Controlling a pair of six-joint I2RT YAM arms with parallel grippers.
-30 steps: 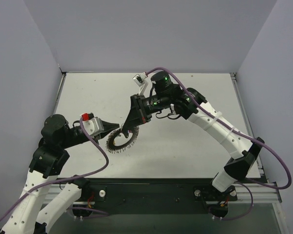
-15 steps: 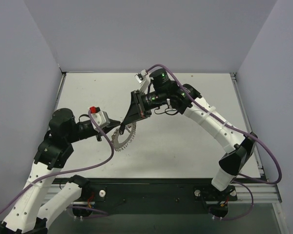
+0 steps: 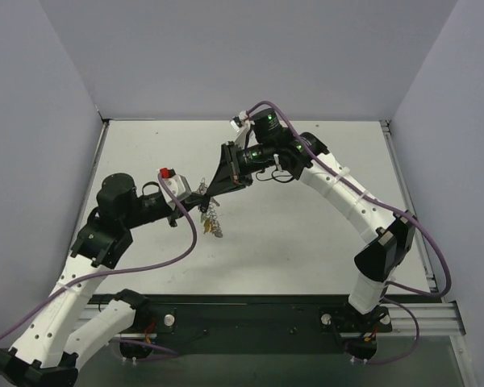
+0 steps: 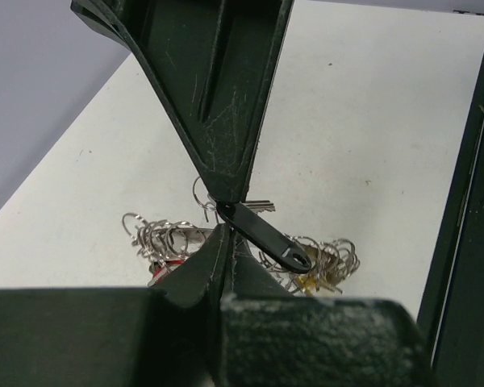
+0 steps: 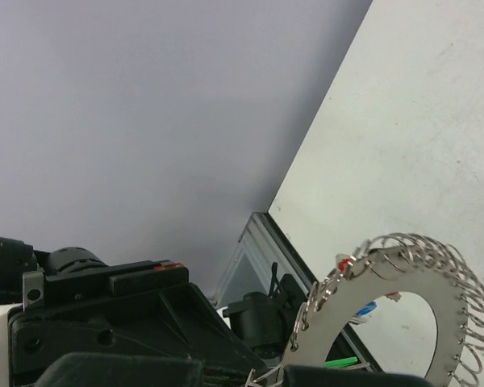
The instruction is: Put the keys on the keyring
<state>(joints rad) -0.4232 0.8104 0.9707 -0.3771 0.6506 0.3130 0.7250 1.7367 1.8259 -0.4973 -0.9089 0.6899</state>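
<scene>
Starting at the left: the left gripper (image 3: 198, 203) reaches in level from the left arm. Its jaws are drawn together to a thin line on the near edge of the keyring (image 5: 391, 300).

Keyring: held in the air above the table (image 3: 323, 242), about mid-table, between the two grippers. It is edge-on to the overhead camera and face-on to the right wrist camera.
- Flat silvery metal plate, smooth matte face, round centre hole.
- The rim is crowded with thin wire loops (image 5: 461, 278), which give it a bristly outline.

The keys (image 4: 313, 280) dangle from those loops below the grip. They are tiny; red and yellow plastic heads show among the wire. A black tab (image 4: 268, 244) with an eyelet juts out at the pinch point. I cannot tell what it is attached to.

Right: the right gripper (image 3: 209, 196) reaches in at a shallow angle from the right arm, fingers closed to a point on the rim. The contact itself is partly hidden.

Handling, my estimate:
- The plate is stiff and light, and slick on its faces, so it could pivot or slide in a two-finger pinch.
- Best hold is across the flat face just inside the rim, between loops.
- The loops are springy and likely to snag fingertips.
- The keys are light and swing freely. Take them by the plastic head, where there is some grip.
</scene>
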